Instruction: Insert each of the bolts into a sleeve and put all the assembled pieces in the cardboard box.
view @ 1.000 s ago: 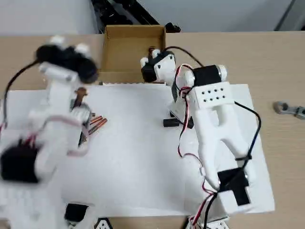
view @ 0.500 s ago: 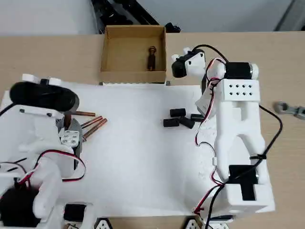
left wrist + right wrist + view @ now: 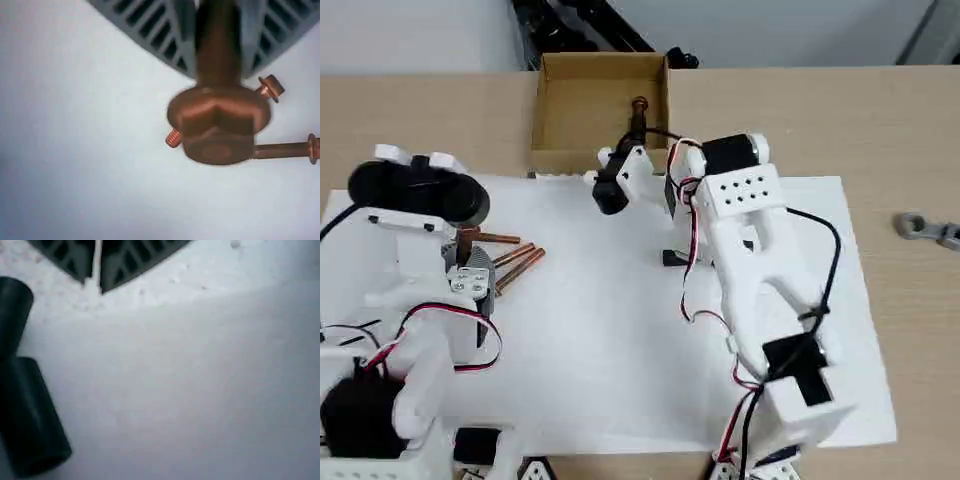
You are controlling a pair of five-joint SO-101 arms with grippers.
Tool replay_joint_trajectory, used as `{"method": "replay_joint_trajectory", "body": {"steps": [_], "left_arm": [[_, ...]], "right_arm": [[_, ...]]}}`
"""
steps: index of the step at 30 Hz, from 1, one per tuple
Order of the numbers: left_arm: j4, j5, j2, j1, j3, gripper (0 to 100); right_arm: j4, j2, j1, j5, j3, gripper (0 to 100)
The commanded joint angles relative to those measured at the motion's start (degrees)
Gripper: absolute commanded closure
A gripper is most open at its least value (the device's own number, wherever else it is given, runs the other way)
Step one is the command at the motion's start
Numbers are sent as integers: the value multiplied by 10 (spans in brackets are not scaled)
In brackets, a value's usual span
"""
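My left gripper (image 3: 218,60) is shut on the shaft of a copper bolt (image 3: 218,122), whose hex head faces the camera just above the white sheet. In the high view it stands at the left (image 3: 470,268), beside the loose bolts (image 3: 515,257). Those bolts (image 3: 285,150) also lie behind the held one. My right gripper (image 3: 97,282) is shut with nothing in it, just above the sheet next to two black sleeves (image 3: 30,425). One sleeve (image 3: 672,258) shows beside the right arm. The cardboard box (image 3: 565,110) holds one assembled piece (image 3: 638,115).
The white sheet (image 3: 590,340) covers most of the table between the arms. A metal tool (image 3: 925,228) lies on the bare wood at the far right. Black cables (image 3: 570,25) sit behind the box.
The right arm swung away from the box to the right, then back left over the sleeves. The left arm came down over the loose bolts and has stayed there with a bolt.
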Motion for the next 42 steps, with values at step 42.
{"method": "replay_joint_trajectory", "body": {"steps": [42], "left_arm": [[-22, -32, 54, -3, 11, 993]], "right_arm": [[3, 29, 149, 211, -25, 864]]}}
